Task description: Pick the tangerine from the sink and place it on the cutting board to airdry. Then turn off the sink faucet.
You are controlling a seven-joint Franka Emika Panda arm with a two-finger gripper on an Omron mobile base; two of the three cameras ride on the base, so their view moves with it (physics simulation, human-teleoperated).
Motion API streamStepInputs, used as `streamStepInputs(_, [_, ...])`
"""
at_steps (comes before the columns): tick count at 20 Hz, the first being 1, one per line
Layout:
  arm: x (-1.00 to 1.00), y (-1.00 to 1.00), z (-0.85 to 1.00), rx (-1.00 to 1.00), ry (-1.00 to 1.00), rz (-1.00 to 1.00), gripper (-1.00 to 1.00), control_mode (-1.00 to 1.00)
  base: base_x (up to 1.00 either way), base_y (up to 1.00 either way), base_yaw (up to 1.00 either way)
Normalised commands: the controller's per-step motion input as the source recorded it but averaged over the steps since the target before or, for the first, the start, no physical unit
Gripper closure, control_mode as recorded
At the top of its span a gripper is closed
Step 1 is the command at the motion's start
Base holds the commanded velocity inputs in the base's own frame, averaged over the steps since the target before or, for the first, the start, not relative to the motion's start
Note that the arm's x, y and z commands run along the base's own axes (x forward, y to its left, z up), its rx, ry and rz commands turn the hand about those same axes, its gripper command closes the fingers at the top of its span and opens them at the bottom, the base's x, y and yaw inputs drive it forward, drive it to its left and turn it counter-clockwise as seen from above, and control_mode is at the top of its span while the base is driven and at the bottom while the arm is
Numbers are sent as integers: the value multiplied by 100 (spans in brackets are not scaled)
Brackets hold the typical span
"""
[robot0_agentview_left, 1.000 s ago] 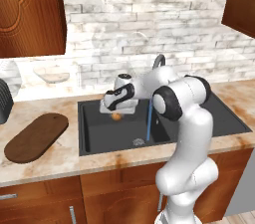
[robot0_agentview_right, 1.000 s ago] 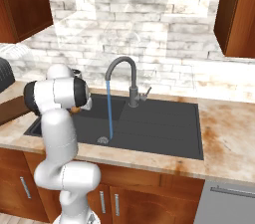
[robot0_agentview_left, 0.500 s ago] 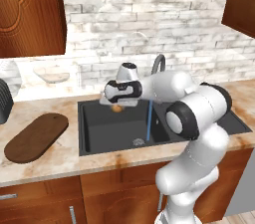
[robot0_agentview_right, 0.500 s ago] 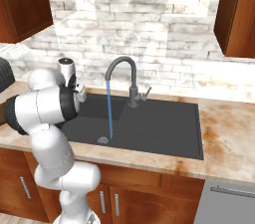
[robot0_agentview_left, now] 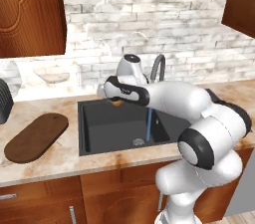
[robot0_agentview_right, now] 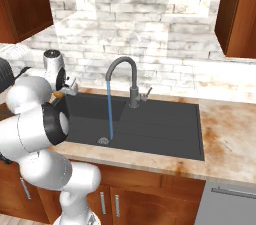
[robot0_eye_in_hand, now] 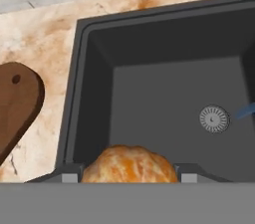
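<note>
The tangerine [robot0_eye_in_hand: 129, 164] is small, round and orange, and my gripper [robot0_eye_in_hand: 128, 174] is shut on it, with a fingertip on each side. It hangs above the left part of the black sink [robot0_eye_in_hand: 149, 98], whose round metal drain [robot0_eye_in_hand: 214, 118] lies below. From the base views the gripper [robot0_agentview_left: 112, 96] [robot0_agentview_right: 65, 90] holds the tangerine [robot0_agentview_left: 117, 101] [robot0_agentview_right: 59, 94] over the basin's back left area. The dark brown cutting board [robot0_agentview_left: 35, 136] [robot0_eye_in_hand: 15, 106] lies flat on the counter left of the sink [robot0_agentview_left: 114, 126]. The sink faucet [robot0_agentview_right: 131, 76] [robot0_agentview_left: 157, 68] runs a thin blue stream [robot0_agentview_right: 109, 114].
A pale reflection of the board shows in the shiny wall behind it. A dark ribbed object [robot0_agentview_left: 4, 101] stands at the far left. Wooden wall cabinets [robot0_agentview_left: 30, 14] hang above. The faucet's side lever [robot0_agentview_right: 146, 93] points right.
The arm has swung round, and the gripper with the tangerine has risen a little and drifted left toward the sink's left edge. The water keeps running.
</note>
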Motion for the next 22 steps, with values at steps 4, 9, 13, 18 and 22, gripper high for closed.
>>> streamStepInputs(4, [-40, 11, 72, 3, -1, 3, 100, -100, 0, 0, 0])
streamStepInputs(9, [-46, 17, 52, 3, -2, 7, 100, -100, 0, 0, 0])
streamStepInputs(13, [-62, 23, 7, 0, -12, 9, 100, -100, 0, 0, 0])
streamStepInputs(18, [-75, 23, 0, 0, -15, 11, 100, -100, 0, 0, 0])
streamStepInputs(22, [-76, 26, 0, 0, -14, 11, 100, -100, 0, 0, 0])
